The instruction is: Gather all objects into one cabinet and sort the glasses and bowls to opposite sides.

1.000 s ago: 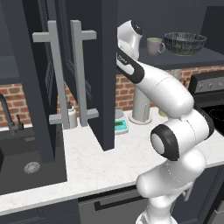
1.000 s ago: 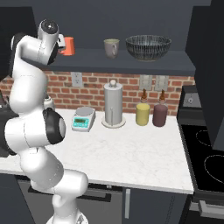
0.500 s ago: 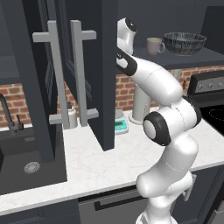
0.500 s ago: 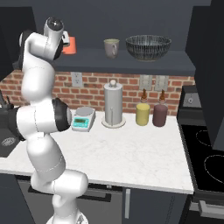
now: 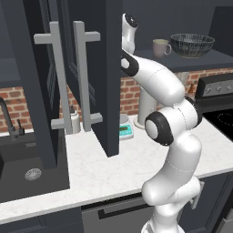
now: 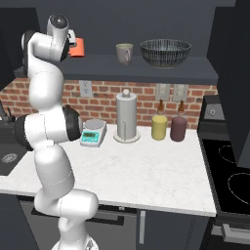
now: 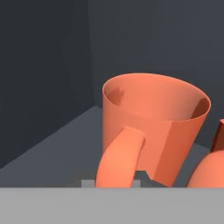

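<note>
The orange mug [image 6: 76,47] sits at the left end of the open cabinet shelf [image 6: 146,68], close by the arm's wrist. In the hand view the orange mug [image 7: 153,127] fills the middle, upright, its handle turned toward the camera, its inside bare, standing near the shelf's back left corner. The end effector [image 7: 111,183] has its jaws drawn together at the handle; its tips are hidden low in the hand view, so whether they pinch the handle cannot be told.

Further right on the same shelf stands the grey-beige mug [image 6: 124,52], upright, handle to its right, nothing showing inside it. Just beside it, toward the right end, rests the dark patterned bowl [image 6: 165,52], also holding nothing; the 2 are near but apart.

On the table [image 6: 146,171] below, along the back edge, stand a small scale [image 6: 93,133], a paper towel holder [image 6: 126,117], a yellow canister [image 6: 159,127] and a maroon canister [image 6: 178,128], the 2 canisters just beside each other.
</note>
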Motion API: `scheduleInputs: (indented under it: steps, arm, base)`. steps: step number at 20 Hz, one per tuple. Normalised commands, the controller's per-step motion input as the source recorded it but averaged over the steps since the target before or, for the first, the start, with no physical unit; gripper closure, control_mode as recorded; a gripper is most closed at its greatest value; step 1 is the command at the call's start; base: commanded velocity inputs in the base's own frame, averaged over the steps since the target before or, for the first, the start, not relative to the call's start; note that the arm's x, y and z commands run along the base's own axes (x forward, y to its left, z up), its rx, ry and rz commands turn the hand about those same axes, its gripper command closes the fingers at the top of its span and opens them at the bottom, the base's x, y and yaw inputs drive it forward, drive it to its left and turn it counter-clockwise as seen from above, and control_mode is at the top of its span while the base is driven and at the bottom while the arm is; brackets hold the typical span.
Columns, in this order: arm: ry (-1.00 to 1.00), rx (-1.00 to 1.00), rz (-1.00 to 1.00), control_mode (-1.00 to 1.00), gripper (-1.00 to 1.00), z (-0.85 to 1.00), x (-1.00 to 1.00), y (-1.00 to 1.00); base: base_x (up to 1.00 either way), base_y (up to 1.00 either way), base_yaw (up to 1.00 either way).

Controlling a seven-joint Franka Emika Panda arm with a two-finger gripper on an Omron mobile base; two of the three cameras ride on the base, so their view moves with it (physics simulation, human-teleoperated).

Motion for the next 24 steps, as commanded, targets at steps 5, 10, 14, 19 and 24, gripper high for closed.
scheduleInputs:
  steps: [5,10,14,19,24]
  arm:
    - [0.00,0.00,0.00,-1.00,1.00,-0.04,0.02,0.07]
    - [0.00,0.00,0.00,-1.00,1.00,-0.04,0.00,0.00]
    - [0.00,0.00,0.00,-1.00,-1.00,-0.06,0.00,0.01]
    - [0.00,0.00,0.00,-1.00,-1.00,-0.03,0.00,0.02]
    - [0.00,0.00,0.00,-1.00,-1.00,0.00,-0.01,0.00]
  base:
    - [0.00,0.00,0.00]
    - [0.00,0.00,0.00]
    - [0.00,0.00,0.00]
    - [0.00,0.00,0.00]
    - [0.00,0.00,0.00]
